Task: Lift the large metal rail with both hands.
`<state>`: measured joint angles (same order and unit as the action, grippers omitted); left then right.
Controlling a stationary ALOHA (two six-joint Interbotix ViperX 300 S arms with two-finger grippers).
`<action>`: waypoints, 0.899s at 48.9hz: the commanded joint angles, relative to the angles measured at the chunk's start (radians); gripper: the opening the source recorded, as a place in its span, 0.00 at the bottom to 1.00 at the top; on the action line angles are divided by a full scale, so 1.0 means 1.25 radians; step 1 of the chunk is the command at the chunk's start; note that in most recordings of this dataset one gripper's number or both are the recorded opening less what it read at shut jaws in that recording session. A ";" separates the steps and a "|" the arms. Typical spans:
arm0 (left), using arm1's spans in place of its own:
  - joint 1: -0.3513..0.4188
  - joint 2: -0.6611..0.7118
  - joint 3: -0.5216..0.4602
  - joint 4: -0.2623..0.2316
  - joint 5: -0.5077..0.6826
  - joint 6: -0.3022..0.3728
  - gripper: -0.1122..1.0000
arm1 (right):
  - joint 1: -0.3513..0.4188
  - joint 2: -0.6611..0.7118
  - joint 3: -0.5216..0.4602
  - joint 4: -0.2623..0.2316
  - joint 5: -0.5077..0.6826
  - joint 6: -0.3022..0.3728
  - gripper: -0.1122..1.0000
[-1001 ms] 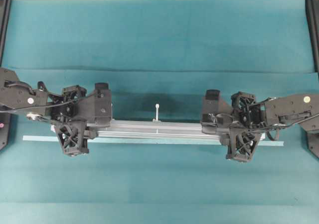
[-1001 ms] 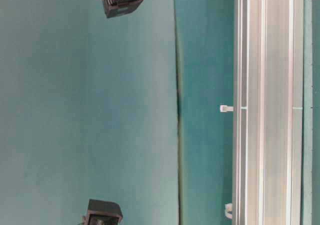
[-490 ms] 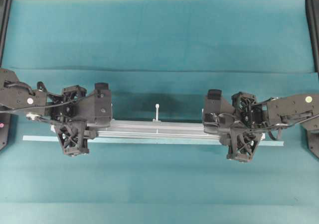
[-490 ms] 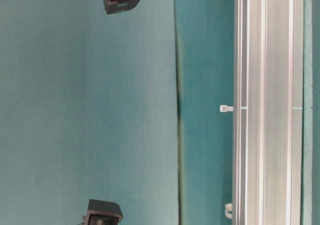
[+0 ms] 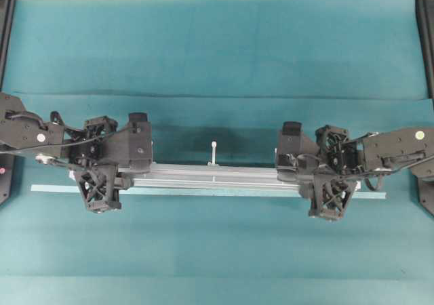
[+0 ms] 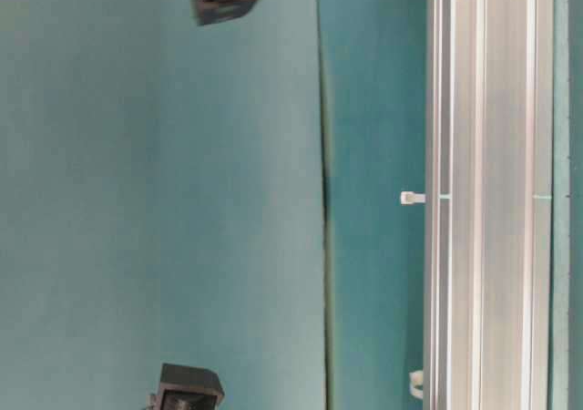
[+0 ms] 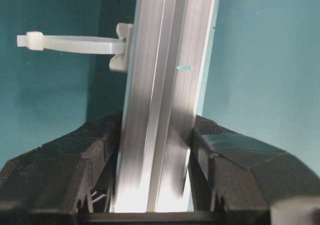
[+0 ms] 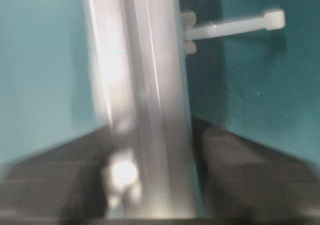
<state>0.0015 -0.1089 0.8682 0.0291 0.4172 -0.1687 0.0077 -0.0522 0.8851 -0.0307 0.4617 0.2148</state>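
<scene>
The left end effector (image 7: 155, 150) clamps the large metal rail (image 5: 213, 176), which lies across the middle of the worktop (image 5: 217, 47). For an even lift both ends should rise together. The right end effector (image 8: 155, 155) straddles the rail; blur hides whether it grips. One rail, two end effectors, and one white cable tie (image 5: 213, 152) visible at mid-rail from overhead.
</scene>
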 commanded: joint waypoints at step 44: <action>-0.007 -0.229 -0.009 -0.005 0.026 -0.043 0.99 | -0.016 -0.252 -0.027 -0.010 0.076 0.006 0.96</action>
<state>-0.0077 -0.3313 0.8759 0.0230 0.4525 -0.2240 -0.0077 -0.3175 0.8590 -0.0383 0.5645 0.2163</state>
